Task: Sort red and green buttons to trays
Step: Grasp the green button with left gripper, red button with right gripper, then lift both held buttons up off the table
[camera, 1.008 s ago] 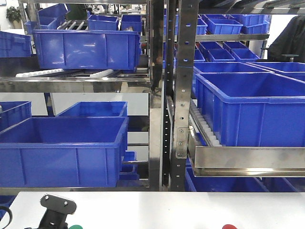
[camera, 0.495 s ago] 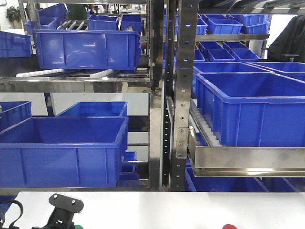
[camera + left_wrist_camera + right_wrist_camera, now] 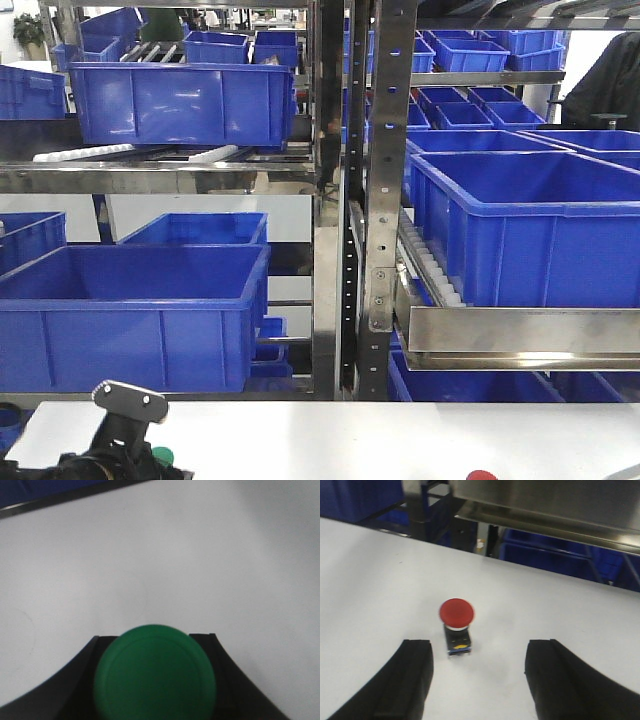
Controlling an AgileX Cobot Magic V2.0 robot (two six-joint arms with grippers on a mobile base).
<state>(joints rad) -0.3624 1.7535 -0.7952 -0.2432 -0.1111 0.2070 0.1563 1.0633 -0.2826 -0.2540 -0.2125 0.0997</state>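
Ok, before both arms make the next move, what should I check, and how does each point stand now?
1. Green button sits between the left jaws: ok.
2. Left jaws firmly closed on it: cannot tell, the cap hides the contact.
3. Right jaws open wide: ok.
4. Red button upright on the table, ahead of the right jaws: ok.
5. Red button between the right jaws: not ok.
6. Trays located: cannot tell, none in view.

This is looking like a factory or warehouse storeroom: tall steel racks (image 3: 385, 150) are holding row upon row of deep blue plastic bins (image 3: 130, 320), some are sitting on sloped roller tracks (image 3: 432, 268), and a plain white worktable (image 3: 350, 440) is standing in front.
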